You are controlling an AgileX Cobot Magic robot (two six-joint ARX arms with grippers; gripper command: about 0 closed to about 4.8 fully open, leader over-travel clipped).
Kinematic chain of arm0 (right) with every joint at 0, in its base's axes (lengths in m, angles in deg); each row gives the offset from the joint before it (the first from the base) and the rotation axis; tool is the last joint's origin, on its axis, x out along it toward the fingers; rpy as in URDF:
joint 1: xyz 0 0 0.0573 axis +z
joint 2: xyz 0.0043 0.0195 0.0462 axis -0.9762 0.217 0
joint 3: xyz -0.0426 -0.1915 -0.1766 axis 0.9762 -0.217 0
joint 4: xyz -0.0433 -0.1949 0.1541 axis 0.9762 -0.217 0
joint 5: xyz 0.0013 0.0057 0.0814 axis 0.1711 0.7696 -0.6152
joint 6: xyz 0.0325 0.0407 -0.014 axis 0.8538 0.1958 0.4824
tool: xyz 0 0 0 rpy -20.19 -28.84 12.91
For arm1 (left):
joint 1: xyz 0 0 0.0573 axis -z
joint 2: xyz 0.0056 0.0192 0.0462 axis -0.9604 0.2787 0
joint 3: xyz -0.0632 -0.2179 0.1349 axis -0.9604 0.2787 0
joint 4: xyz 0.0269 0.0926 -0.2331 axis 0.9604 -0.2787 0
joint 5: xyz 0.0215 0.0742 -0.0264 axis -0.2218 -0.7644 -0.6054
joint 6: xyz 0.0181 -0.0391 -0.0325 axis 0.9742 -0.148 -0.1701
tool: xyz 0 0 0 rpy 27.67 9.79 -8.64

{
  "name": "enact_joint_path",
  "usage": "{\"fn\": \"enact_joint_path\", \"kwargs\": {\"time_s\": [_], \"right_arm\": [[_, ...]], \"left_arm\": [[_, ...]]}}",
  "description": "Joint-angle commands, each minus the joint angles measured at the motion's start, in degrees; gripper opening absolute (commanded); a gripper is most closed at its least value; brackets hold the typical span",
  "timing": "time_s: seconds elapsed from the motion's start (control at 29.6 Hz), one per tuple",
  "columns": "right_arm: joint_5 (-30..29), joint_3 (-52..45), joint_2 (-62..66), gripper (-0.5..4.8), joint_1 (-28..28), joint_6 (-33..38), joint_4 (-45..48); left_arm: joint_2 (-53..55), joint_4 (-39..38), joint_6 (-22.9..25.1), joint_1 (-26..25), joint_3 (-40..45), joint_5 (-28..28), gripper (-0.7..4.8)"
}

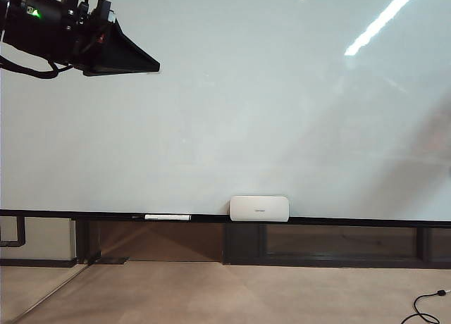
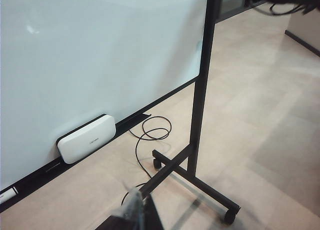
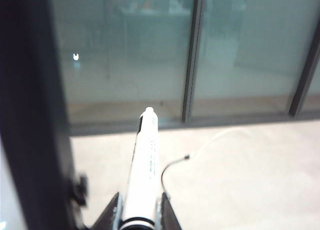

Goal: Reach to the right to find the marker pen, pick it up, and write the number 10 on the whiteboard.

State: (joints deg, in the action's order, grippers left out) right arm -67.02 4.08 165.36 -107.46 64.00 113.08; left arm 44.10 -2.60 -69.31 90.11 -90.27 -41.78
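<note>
Exterior view: a very large glossy whiteboard (image 1: pixel 225 106) fills the wall, blank, with no strokes of the number 10 on it yet. Along its lower edge runs a thin black ledge (image 1: pixel 338 220). On the ledge rest a white rounded rectangular box (image 1: pixel 258 208) and, to its left, a long white stick (image 1: pixel 168 217). In the upper left corner, the black left arm (image 1: pixel 63 25) hangs in front of the board; its pincer cannot be made out here. The right arm is out of this view.

Left wrist view: the camera looks down along the whiteboard (image 2: pixel 90 55) toward its black stand (image 2: pixel 197 140) and the floor, where a black cable (image 2: pixel 150 135) curls. The white box (image 2: pixel 86 138) sits on the ledge. Only a blurred sliver of the left pincer (image 2: pixel 137 212) shows at the picture's edge, so I cannot tell whether it stands wide or narrow.

Right wrist view: the right pincer (image 3: pixel 139 215) is closed narrowly on the marker pen (image 3: pixel 142 170), its fingers clamping the whitish barrel near one end. The pen's long axis runs straight out from the pincer, away from the camera, toward glass panels and floor.

The right arm alone carries the pen. The board lies off to that pincer's side, so the pen tip likely must swing round to face it before writing.
</note>
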Motion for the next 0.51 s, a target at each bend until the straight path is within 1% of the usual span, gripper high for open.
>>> {"fn": "enact_joint_path", "kwargs": {"time_s": [0.03, 0.07, 0.17, 0.27, 0.34, 0.41, 0.44, 0.51], "right_arm": [[0.7, -4.8, -5.1, -0.03, -0.3, 1.1, 0.8], [1.2, -8.1, -7.8, -0.03, -0.3, 2.3, 1.0], [3.3, -15.6, -14.4, -0.03, -0.3, 2.7, 2.6], [3.2, -22.6, -21.9, -0.03, -0.4, 3.0, 2.4], [3.2, -25.5, -25.2, -0.03, -0.2, 3.3, 1.9], [3.2, -29.2, -29.6, -0.03, 1.0, 4.2, 0.9], [3.2, -31.6, -32.0, -0.03, 1.8, 4.5, 0.5], [3.5, -33.5, -34.4, -0.03, 3.5, 4.5, -0.1]], "left_arm": [[-0.3, 0.8, -1.3, 0.1, -0.3, 0.3, -0.06], [-0.4, 0.8, -1.5, 0.0, -0.3, 0.3, -0.06], [-1.1, 0.9, -1.5, 0.0, -0.3, 1.1, -0.06], [-1.9, 0.9, -3.7, 0.0, -0.3, 5.2, -0.06], [-2.3, 0.9, -4.5, 0.0, -0.3, 6.9, -0.06], [-3.6, 1.0, -4.9, 0.0, -0.3, 7.0, -0.06], [-5.1, 1.6, -5.0, 0.0, -0.3, 5.7, -0.06], [-6.5, 1.9, -6.2, 0.0, -0.3, 3.8, -0.06]]}}
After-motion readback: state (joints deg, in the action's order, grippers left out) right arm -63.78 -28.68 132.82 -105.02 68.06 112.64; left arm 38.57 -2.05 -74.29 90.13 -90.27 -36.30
